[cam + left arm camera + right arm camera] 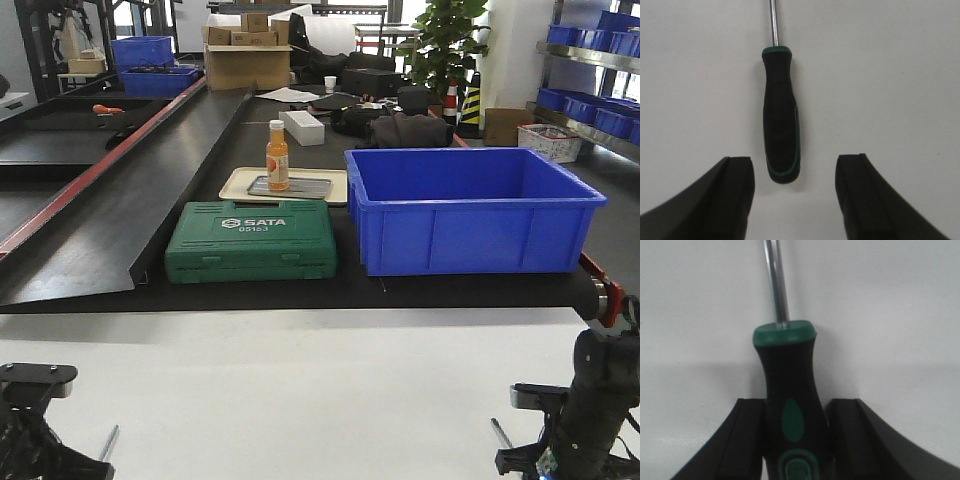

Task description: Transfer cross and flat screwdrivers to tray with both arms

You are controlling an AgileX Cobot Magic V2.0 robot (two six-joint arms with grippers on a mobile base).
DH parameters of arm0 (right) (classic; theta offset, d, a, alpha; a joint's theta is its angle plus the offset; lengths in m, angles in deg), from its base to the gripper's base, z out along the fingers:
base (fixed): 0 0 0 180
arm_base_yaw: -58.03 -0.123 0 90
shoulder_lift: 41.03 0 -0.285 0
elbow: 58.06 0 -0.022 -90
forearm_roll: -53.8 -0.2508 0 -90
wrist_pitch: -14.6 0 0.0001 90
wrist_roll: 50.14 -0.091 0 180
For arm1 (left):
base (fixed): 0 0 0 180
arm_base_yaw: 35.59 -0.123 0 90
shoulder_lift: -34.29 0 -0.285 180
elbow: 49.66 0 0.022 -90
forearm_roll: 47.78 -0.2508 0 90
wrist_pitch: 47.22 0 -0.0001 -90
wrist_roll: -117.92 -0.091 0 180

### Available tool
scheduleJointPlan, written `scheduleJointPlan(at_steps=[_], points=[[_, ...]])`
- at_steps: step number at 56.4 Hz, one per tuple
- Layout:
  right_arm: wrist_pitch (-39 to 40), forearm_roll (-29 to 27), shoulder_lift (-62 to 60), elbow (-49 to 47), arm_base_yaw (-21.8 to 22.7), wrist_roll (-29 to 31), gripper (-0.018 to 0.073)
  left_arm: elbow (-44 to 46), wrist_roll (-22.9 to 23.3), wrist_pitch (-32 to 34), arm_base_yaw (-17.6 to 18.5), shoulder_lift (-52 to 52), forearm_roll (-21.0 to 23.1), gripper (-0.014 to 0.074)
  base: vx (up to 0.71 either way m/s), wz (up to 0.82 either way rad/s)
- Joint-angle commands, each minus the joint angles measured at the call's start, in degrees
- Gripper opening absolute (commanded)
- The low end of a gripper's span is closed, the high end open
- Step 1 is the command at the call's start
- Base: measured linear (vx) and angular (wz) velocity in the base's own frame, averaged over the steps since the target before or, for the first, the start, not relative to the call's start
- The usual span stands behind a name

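In the left wrist view a black-and-green-handled screwdriver lies on the white table, shaft pointing away. My left gripper is open, and the handle's butt end sits just between its fingertips without touching. In the right wrist view my right gripper is shut on the handle of a second black-and-green screwdriver, also on the table. Neither tip shows, so I cannot tell cross from flat. In the front view the two shafts show by the arms. The beige tray lies beyond on the black bench.
An orange bottle stands on a metal plate in the tray. A green SATA case sits in front of the tray. A large blue bin stands to its right. A black ramp runs along the left.
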Motion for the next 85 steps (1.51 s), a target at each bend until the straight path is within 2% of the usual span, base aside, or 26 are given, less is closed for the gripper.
scheduleJointPlan(at_steps=[1, 15, 30, 69, 85], points=[[-0.9, -1.4, -2.7, -0.9, -0.1, 0.5, -0.0009, 4.2, 0.1, 1.1, -0.1, 1.3, -0.2, 0.0498, 0.0, 0.0], [-1.3, -1.6, -2.7, -0.9, -0.1, 1.1, -0.0009, 8.2, 0.0, 0.0, -0.4, 6.0, -0.2, 0.0498, 0.0, 0.0], [-1.1, -2.7, -2.7, -0.9, -0.1, 2.3, -0.0009, 8.3, 0.2, -1.0, -2.7, 8.2, -1.0, 0.0498, 0.0, 0.0], [-1.1, -2.7, -2.7, -0.9, -0.1, 2.2, -0.0009, 8.5, -1.4, 2.4, -2.3, 16.3, -1.0, 0.0498, 0.0, 0.0], [-1.0, -2.7, -2.7, -0.9, -0.1, 2.2, -0.0009, 8.5, -2.1, 0.5, -2.3, 19.7, -1.0, 0.0441, 0.0, 0.0]])
